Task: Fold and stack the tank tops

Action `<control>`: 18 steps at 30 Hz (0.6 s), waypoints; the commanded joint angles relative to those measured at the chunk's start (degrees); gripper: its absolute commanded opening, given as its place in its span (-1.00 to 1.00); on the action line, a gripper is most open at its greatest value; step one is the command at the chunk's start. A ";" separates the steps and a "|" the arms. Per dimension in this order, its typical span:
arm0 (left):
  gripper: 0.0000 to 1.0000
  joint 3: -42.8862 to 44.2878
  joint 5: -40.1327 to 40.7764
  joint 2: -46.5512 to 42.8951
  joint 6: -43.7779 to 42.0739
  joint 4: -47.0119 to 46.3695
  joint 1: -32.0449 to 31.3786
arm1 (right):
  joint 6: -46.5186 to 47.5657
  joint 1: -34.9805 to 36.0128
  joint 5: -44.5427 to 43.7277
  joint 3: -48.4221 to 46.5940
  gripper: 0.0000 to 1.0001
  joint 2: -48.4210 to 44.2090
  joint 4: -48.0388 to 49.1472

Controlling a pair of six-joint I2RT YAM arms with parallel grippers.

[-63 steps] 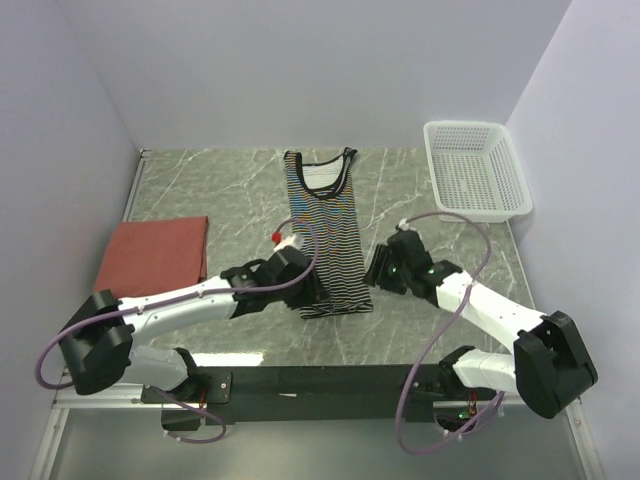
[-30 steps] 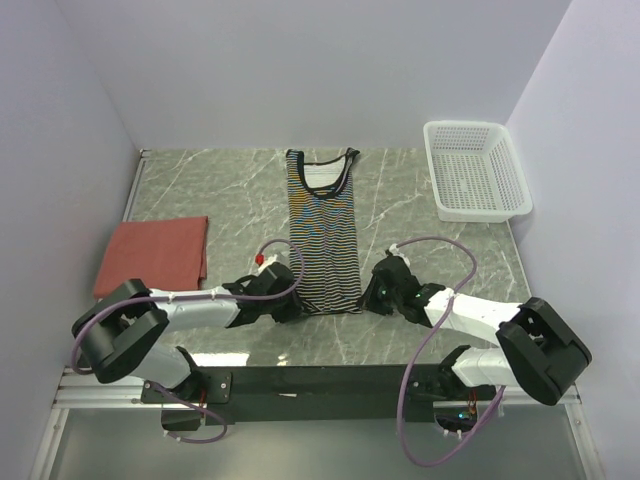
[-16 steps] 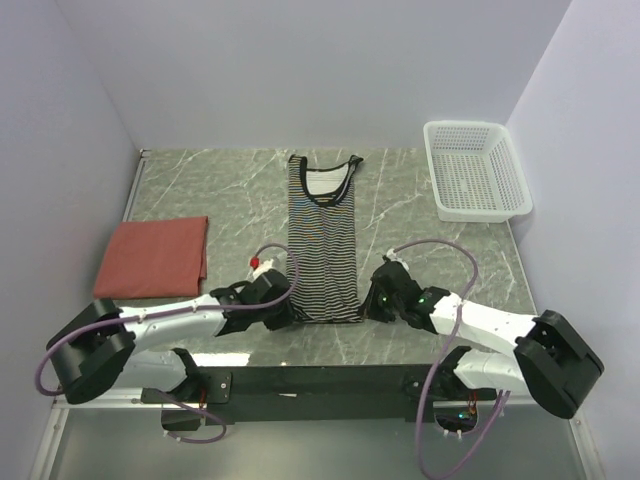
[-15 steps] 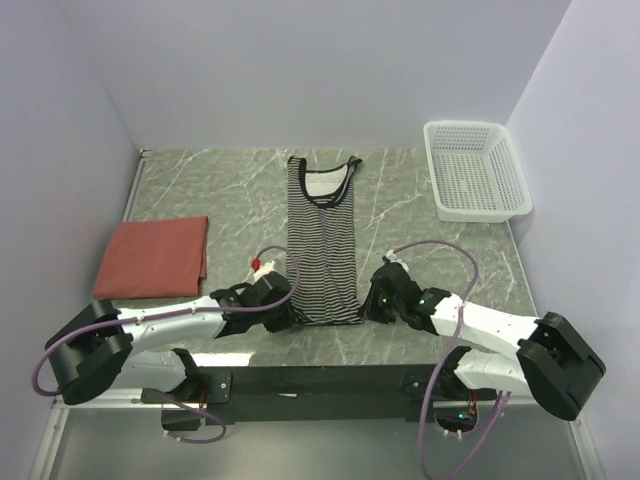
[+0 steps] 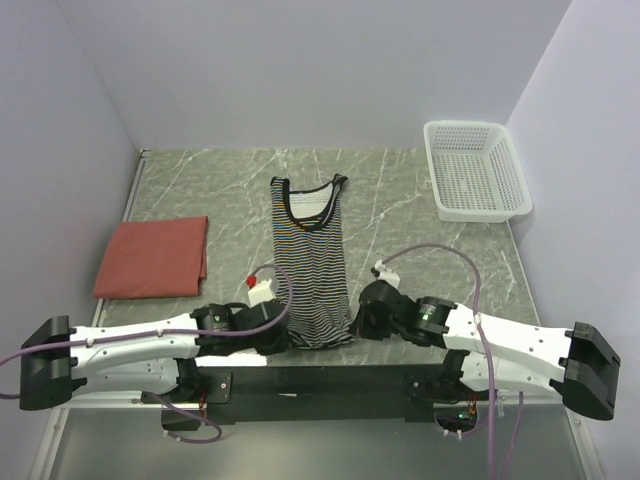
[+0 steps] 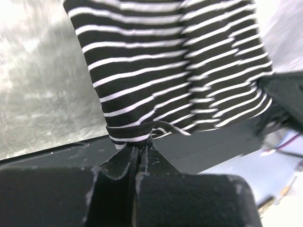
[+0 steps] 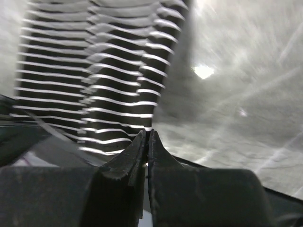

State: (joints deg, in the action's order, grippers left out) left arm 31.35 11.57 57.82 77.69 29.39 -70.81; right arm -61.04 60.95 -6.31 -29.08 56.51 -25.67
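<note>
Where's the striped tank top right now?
Top view: striped tank top lies centrally, hem at the near edge between left gripper and right gripper, right of the folded red top.

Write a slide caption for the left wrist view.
Left gripper pinching the striped tank top's hem at the table's near edge.

Beyond the black rail, both arms are white tubes with chunky black joints. Left gripper and right gripper are matte black; cables purple.
</note>
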 commanded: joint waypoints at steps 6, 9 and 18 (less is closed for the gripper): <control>-0.99 8.37 0.65 0.27 -10.26 -1.08 16.38 | 7.06 -7.06 -4.25 -16.35 -1.00 10.45 0.09; -0.99 11.53 -0.75 4.47 -15.54 -4.50 22.89 | 11.80 -12.86 -0.56 -20.30 -1.00 15.90 4.38; -0.99 25.23 -7.70 26.62 -25.57 -14.61 40.30 | 20.68 -25.78 5.33 -38.05 -1.00 39.27 6.95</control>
State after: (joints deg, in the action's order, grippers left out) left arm 51.20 6.90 79.15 57.14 20.71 -34.09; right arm -45.15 38.85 -3.29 -61.87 91.02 -20.91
